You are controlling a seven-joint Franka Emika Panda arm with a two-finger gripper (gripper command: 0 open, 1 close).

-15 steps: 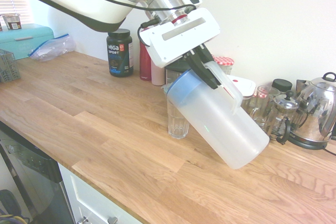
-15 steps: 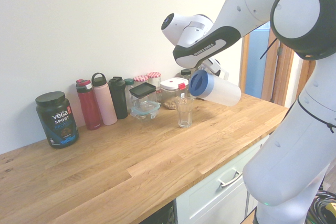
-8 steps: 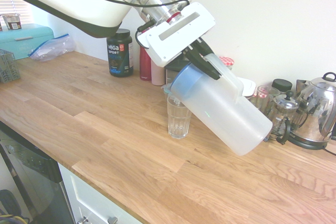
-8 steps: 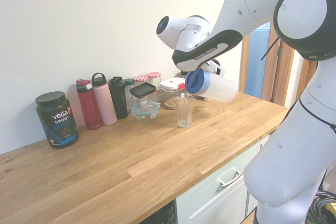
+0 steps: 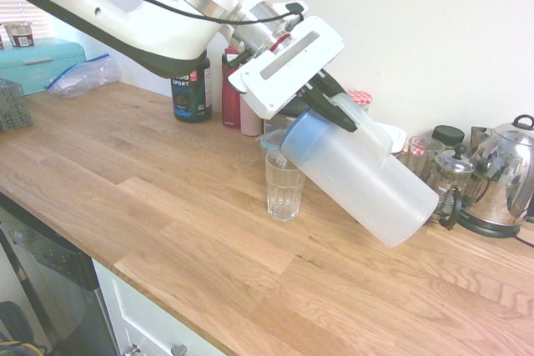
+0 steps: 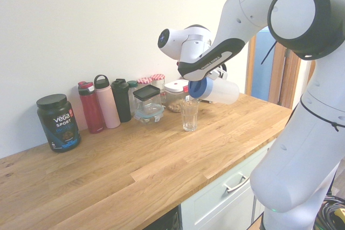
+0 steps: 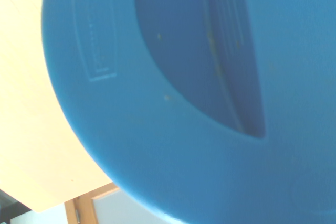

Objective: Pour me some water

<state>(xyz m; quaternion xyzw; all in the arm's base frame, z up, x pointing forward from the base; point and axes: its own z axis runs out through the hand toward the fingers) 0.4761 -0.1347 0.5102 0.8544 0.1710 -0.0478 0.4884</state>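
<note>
The gripper (image 5: 329, 99) is clenching the side handle (image 5: 365, 132) of the frosted plastic jug (image 5: 363, 177), which is leaning steeply with its blue lid (image 5: 305, 135) lower than upright pouring rest would put it and close by the rim of the clear drinking glass (image 5: 284, 185). The glass is standing upright on the wooden counter (image 5: 192, 231). The water, which belongs in the jug, is not showing clearly through the frosted wall, and whether any is running into the glass cannot be told.

The step in hand is probably the pour, and the likeliest trouble is a spill: if the spout is sitting off to one side of the rim, tipping further would be sending water down the outside of the glass. A sudden tilt could be causing a surge, since the jug is broad and the glass narrow. The lid is also near enough to be nudging the glass over if the arm dips or swings. Because the handle is bearing the whole load, a heavy jug could be twisting in the grasp, shifting the stream. A loosely seated lid might be leaking around its edge.
</note>
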